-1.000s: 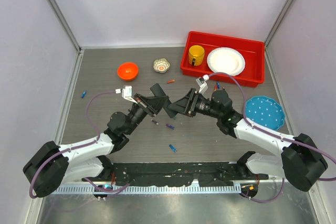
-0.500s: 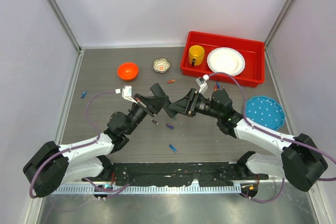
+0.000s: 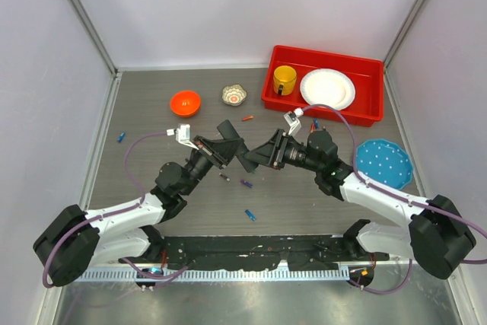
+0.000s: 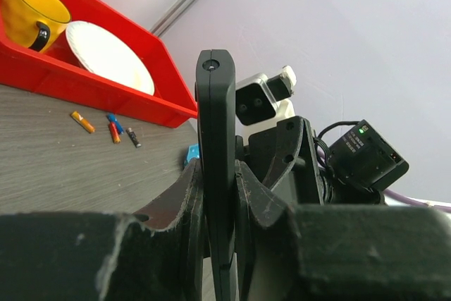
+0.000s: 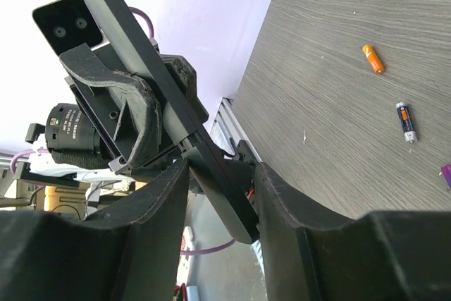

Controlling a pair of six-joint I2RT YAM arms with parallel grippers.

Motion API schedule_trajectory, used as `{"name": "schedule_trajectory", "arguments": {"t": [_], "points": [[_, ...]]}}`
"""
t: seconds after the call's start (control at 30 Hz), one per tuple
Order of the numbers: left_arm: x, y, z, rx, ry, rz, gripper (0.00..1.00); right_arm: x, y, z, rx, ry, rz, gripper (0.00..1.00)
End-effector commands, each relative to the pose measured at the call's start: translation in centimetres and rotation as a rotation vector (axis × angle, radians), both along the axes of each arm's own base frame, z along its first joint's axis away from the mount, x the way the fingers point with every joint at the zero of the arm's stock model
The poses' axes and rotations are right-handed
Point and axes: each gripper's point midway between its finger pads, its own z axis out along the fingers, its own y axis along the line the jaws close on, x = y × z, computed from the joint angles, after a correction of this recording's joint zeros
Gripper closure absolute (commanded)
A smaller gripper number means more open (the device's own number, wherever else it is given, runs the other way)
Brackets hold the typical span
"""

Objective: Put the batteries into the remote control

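Observation:
The remote control (image 3: 237, 150) is a slim black bar held off the table between both arms. My left gripper (image 3: 230, 146) is shut on it; in the left wrist view the remote (image 4: 215, 139) stands edge-on between the fingers (image 4: 176, 202). My right gripper (image 3: 256, 156) is partly open around the remote's other end (image 5: 211, 167), which lies slanted between its fingers (image 5: 282, 202). Batteries lie loose on the table: orange (image 3: 247, 118), purple (image 3: 246, 183), blue (image 3: 249, 215), a dark one (image 3: 224, 176), and a far blue one (image 3: 121, 138). The right wrist view shows an orange battery (image 5: 373, 58) and a black one (image 5: 404, 121).
A red bin (image 3: 322, 104) at the back right holds a yellow mug (image 3: 284, 79) and a white plate (image 3: 327, 88). An orange bowl (image 3: 185, 102) and a small patterned bowl (image 3: 234, 95) stand behind the grippers. A blue dotted plate (image 3: 382, 162) lies at the right.

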Motion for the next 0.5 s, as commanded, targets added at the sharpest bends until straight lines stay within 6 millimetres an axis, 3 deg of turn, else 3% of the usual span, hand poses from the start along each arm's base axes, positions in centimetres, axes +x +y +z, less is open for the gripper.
{"name": "schedule_trajectory", "arguments": {"t": [0.0,0.17,0.47], "points": [[-0.2,0.4,4.1,-0.086,-0.101,0.011,1.00,-0.4,-0.2,-0.9,-0.029,0.017,-0.003,0.52],[-0.2,0.3,3.5,-0.090,-0.083,0.002,1.00,0.0,-0.1,0.3,-0.005,0.017,-0.015,0.37],[-0.2,0.4,2.6,-0.094,-0.056,0.001,1.00,0.4,0.0,2.4,0.014,-0.004,-0.028,0.23]]}}
